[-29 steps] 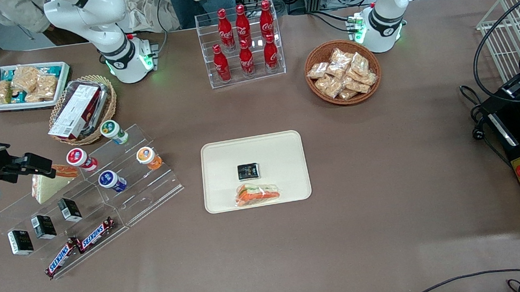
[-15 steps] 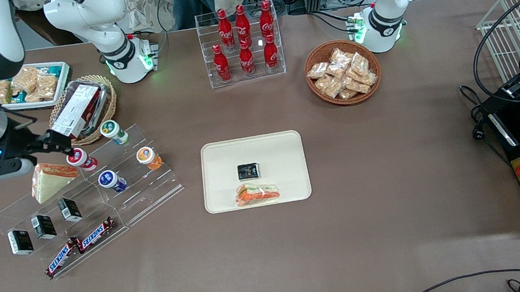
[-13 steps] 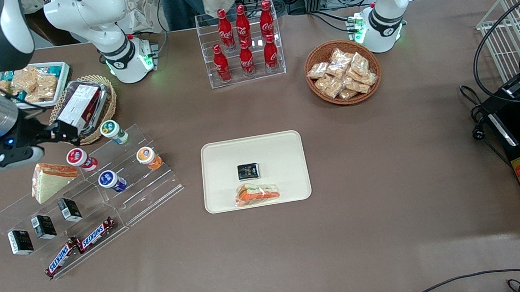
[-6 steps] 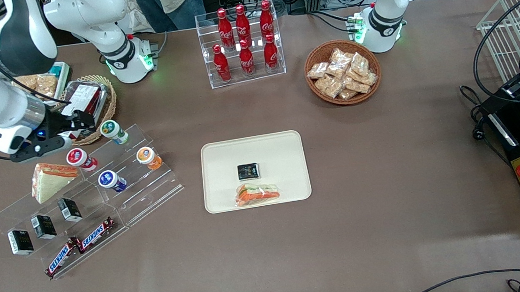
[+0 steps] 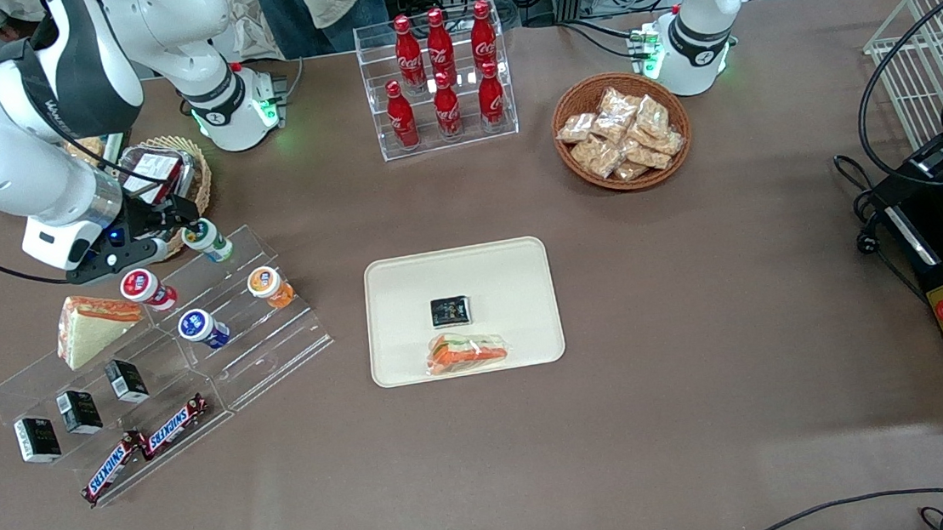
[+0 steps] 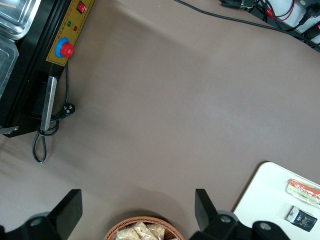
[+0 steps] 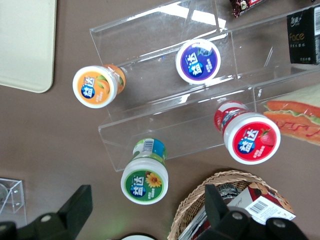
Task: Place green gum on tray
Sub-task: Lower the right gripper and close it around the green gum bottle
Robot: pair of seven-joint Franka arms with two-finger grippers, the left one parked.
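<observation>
Green gum [image 7: 145, 179]: white lid, green sunflower label, pale green body, upright on top step of clear rack [image 7: 165, 107]. Hand [image 5: 182, 220] just above it, fingers spread, holding nothing.

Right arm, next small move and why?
Probably lower the hand straight down around the green gum. Its fingers are open with the gum's lid between them but lower down, on the top step of the acrylic rack. Nothing is gripped, and the tray holds no gum.
</observation>
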